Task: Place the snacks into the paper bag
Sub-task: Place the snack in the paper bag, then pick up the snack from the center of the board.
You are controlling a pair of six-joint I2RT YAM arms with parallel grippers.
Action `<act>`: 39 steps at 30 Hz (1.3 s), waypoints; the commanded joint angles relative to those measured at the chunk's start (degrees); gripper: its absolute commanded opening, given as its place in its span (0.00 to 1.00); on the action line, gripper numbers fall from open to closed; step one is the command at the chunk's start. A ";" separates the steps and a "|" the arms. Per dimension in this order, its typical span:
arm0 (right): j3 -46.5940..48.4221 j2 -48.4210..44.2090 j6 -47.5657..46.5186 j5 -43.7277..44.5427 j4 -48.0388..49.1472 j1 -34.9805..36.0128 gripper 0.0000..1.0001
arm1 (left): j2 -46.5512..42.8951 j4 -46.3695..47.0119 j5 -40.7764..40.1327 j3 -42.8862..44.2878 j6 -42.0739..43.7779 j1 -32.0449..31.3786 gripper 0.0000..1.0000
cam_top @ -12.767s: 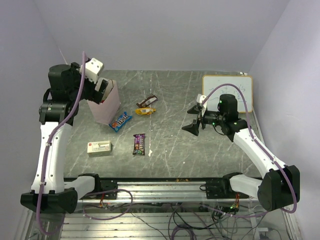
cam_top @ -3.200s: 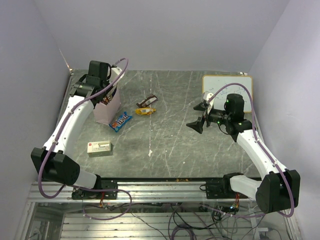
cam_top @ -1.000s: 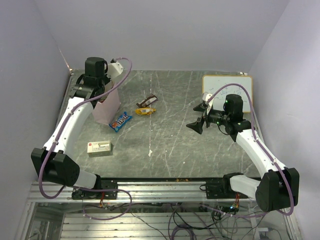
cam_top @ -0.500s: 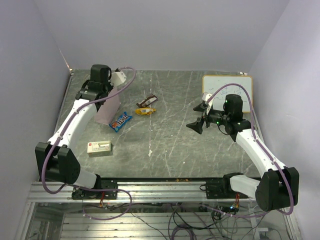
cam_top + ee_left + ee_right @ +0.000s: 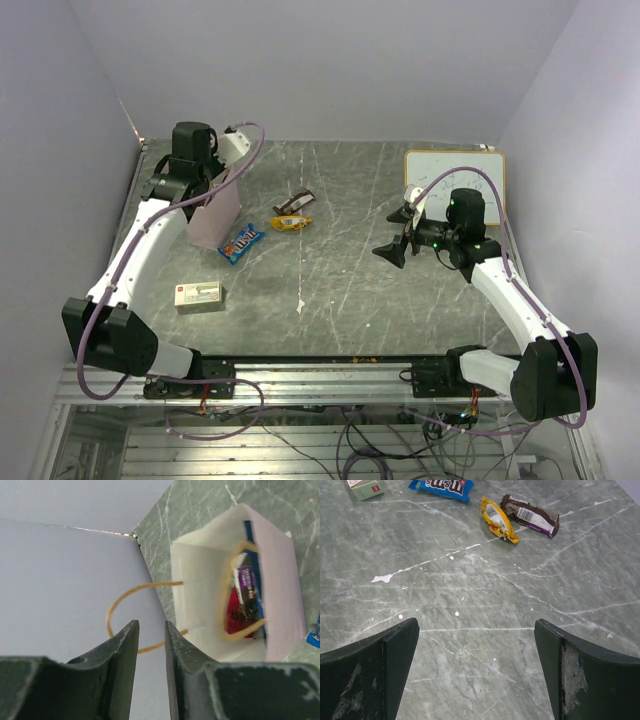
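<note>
While packets (image 5: 242,597) sit in the paper bag (image 5: 197,595), we count three snacks (image 5: 241,243) outside; left gripper (image 5: 151,630) ajar, right gripper (image 5: 476,630) wide, both empty

Looking down between the wide-spread fingers of the right gripper (image 5: 476,630) onto a grey marbled table (image 5: 470,680). Ahead, lying flat: yellow snack (image 5: 498,526) just beside brown snack (image 5: 530,514), blue snack (image 5: 441,486) to their left at the frame edge. Leftmost, part of a pale box (image 5: 365,487) with red mark.
</note>
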 commanded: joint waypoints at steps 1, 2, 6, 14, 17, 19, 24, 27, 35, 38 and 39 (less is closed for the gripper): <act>-0.27 -0.09 -0.72 0.32 0.45 -0.38 1.00 | -3.54 -0.96 1.12 3.58 -4.13 0.40 0.42; -0.33 -0.09 -0.69 0.31 0.45 -0.38 1.00 | -4.23 -0.96 1.52 3.85 -4.91 0.40 0.46; -0.19 -0.09 -0.35 0.15 0.57 -0.38 1.00 | -7.56 -1.64 7.36 4.12 -9.22 0.40 0.63; -0.20 -1.21 0.86 -0.20 1.06 -0.51 1.00 | -9.39 -4.41 20.04 5.25 -17.06 0.25 0.91; -0.11 -1.69 1.44 -0.50 1.24 -0.71 1.00 | -8.91 -4.72 24.75 4.99 -17.18 -1.11 0.96; 0.00 -2.00 2.02 -0.28 1.50 -0.89 1.00 | -7.96 -4.55 25.13 4.55 -16.24 -3.24 0.97; -0.65 -3.70 4.21 1.59 3.69 -1.66 1.00 | -3.21 -6.03 22.28 4.25 -11.00 -10.77 0.96; -0.95 -4.62 4.89 1.55 4.45 -2.16 1.00 | 0.72 -7.59 21.34 4.56 -9.30 -13.60 0.95; -0.87 -4.00 4.63 2.07 4.32 -2.50 1.00 | 13.53 -11.63 14.42 3.62 -10.06 -16.28 0.87; -0.83 -3.44 4.41 1.93 4.17 -2.49 1.00 | 17.07 -11.74 12.92 2.43 -10.66 -16.29 0.87; -0.79 -3.23 4.40 1.90 4.10 -2.50 1.00 | 18.23 -11.74 12.60 2.22 -10.69 -16.25 0.87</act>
